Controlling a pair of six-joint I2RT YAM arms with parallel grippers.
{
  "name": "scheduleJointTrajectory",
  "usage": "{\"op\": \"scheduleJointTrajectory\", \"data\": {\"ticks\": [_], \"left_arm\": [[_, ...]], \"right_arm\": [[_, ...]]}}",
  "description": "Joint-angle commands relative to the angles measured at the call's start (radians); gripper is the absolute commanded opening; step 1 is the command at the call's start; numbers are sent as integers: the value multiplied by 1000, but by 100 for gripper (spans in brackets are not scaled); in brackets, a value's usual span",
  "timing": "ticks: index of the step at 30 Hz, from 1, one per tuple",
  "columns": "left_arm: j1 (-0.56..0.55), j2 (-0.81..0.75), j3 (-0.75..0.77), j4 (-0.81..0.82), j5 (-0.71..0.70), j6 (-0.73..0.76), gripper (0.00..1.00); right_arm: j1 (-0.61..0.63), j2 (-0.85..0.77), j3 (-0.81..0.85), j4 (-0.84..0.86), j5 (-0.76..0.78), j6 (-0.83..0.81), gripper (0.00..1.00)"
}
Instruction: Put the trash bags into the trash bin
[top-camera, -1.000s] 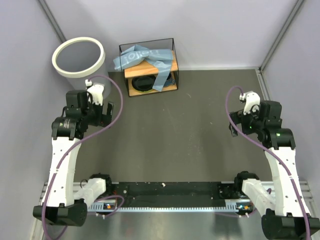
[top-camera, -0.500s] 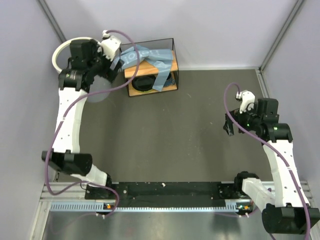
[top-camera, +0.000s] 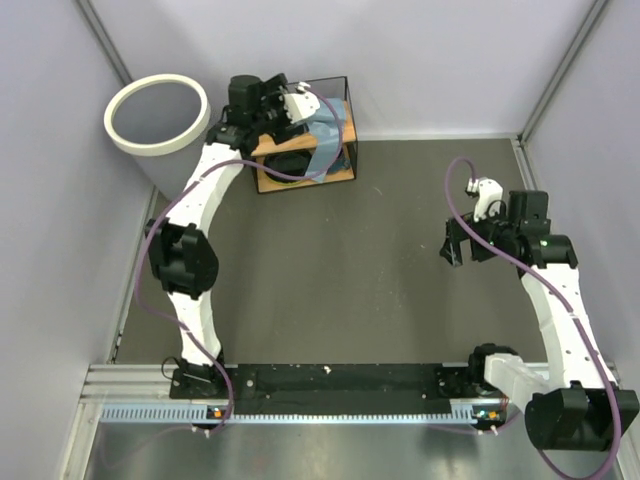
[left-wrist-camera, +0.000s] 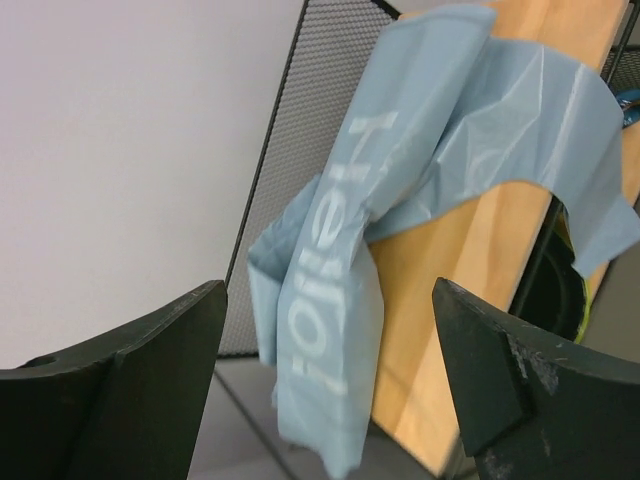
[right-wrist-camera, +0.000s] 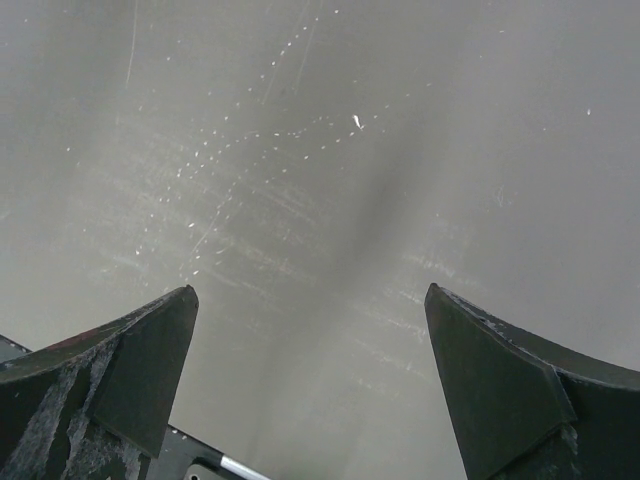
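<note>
Light-blue plastic film, thin, creased and lettered in white: the trash bags (left-wrist-camera: 330, 300) lie draped over the wooden top board of the wire-framed shelf (left-wrist-camera: 490, 230) at the far side of the bench (top-camera: 350, 290). One tail hangs down over the shelf's front. The trash bin (top-camera: 118, 100) stands upright near the shelf, to its left, with its white ring rim in place. No blue film shows inside it.

Progress: judged to be at the outset. No bag is lifted and none is binned. Remaining steps are to grip the film, lift it clear of the shelf, carry it left to the bin and release it. How many bags make up the bundle cannot be told.

The left tool (left-wrist-camera: 330, 400) is reached out over the shelf with jaws wide, the lettered fold of film framed between its two fingers. No contact with the film is visible and nothing is held.

The right tool (right-wrist-camera: 310, 380) has its jaws wide and empty, poised above bare bench on the right, well apart from shelf and bin.

Note: the film is slack and will likely trail on lifting. The tail hanging near the dark bowl (top-camera: 285, 165) on the lower shelf could snag the frame.
</note>
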Motion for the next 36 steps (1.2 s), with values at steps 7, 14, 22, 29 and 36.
{"op": "scheduleJointTrajectory", "data": {"ticks": [7, 14, 22, 29, 36], "left_arm": [[-23, 180, 122, 200, 29, 125, 88], [-23, 292, 174, 259, -20, 189, 88], [-25, 369, 237, 276, -27, 226, 76], [-25, 361, 240, 271, 2, 193, 30], [-23, 223, 212, 303, 69, 9, 0]], "right_arm": [[-5, 31, 13, 54, -42, 31, 99], [-6, 37, 11, 59, -36, 44, 99], [-5, 39, 11, 65, -13, 50, 99], [-5, 39, 13, 66, 1, 53, 99], [-5, 28, 11, 65, -13, 61, 99]]}}
